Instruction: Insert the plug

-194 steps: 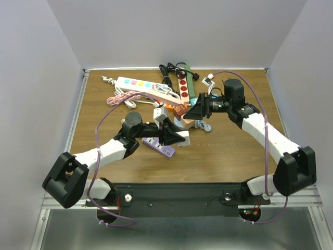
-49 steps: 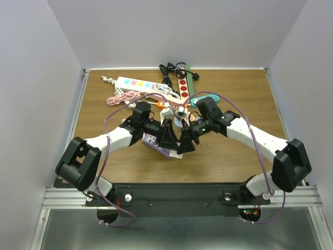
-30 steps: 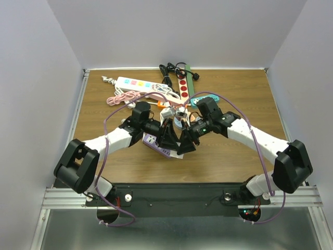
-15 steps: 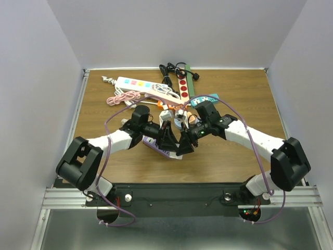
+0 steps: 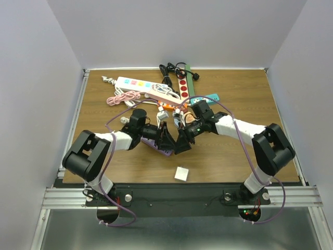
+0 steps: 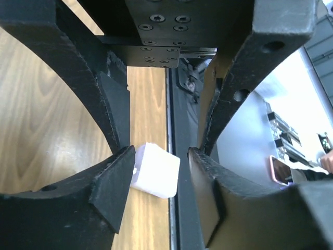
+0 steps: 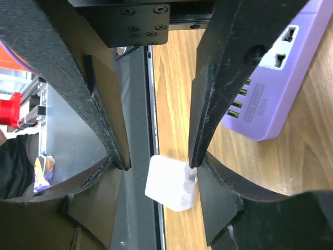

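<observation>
Plug — a small white block, nearly cubic, with no clear long axis — lies loose on the table at lower centre of the overhead view, apart from both grippers. The right gripper sits straight up-frame of it, a shade nearer than the left gripper; both are by the purple power strip. Both sets of jaws stand apart — nothing held. Its prongs show only faintly.
</observation>
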`<state>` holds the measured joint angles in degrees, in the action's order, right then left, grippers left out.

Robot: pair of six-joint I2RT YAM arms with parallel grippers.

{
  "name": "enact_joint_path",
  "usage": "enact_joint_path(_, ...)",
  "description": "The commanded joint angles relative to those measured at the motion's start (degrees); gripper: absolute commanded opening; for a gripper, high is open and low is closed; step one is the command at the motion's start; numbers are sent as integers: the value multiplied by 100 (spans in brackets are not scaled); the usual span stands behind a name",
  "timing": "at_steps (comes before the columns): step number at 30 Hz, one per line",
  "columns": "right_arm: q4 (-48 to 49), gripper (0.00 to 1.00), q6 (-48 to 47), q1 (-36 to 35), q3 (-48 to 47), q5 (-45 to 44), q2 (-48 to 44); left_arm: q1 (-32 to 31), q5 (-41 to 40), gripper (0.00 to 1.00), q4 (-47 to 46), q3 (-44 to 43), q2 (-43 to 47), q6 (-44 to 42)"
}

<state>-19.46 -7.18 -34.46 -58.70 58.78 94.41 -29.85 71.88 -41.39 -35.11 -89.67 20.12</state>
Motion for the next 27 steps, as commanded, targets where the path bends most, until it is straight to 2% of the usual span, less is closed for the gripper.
enact_joint_path(1, 224, 0, -196, 194, -168, -640, 507, -13, 239, 71, -897, -206, 2, 378)
enact_joint_path(5, 232, 3, -3, 203, -37, -1164, 228, -4, -418, 73, -837, -198, 2, 458)
enact_joint_path(9, 206, 11, 480, 202, 367, -2300, -580, -380, -2350, 76, -591, 162, 748, -16)
enact_joint_path(13, 206, 36, 1199, 202, 649, -3194, -1328, -952, -3687, 77, 427, 198, 1214, -569)
enact_joint_path(14, 206, 50, 1410, 211, 675, -4103, -1468, -1118, -4029, 77, 908, 180, 1276, -623)
enact_joint_path(15, 189, 57, 1673, 220, 684, -4486, -1704, -1407, -4598, 77, 1052, 189, 1389, -606)
enact_joint_path(16, 197, 64, 1780, 220, 675, -4794, -1837, -1575, -4856, 80, 1115, 241, 1452, -527)
enact_joint_path(17, 206, 74, 1860, 238, 667, -5276, -1943, -1734, -5163, 81, 1254, 337, 1530, -440)
enact_joint_path(18, 232, 78, 1974, 238, 597, -5463, -2083, -2066, -5740, 84, 1308, 391, 1688, -247)
enact_joint_path(20, 259, 84, 2150, 238, 500, -6078, -2163, -2419, -6271, 90, 1685, 426, 1786, -132)
enact_joint_path(21, 337, 86, 2264, 238, 482, -6202, -2242, -2812, -6865, 91, 1817, 409, 1847, -27)
enact_joint_path(23, 486, 93, 2474, 264, 543, -6572, -2322, -3149, -7369, 94, 2054, 426, 1856, 88)
enact_joint_path(27, 698, 100, 2607, 282, 754, -6608, -2515, -3624, -7783, 98, 2362, 365, 1629, 492)
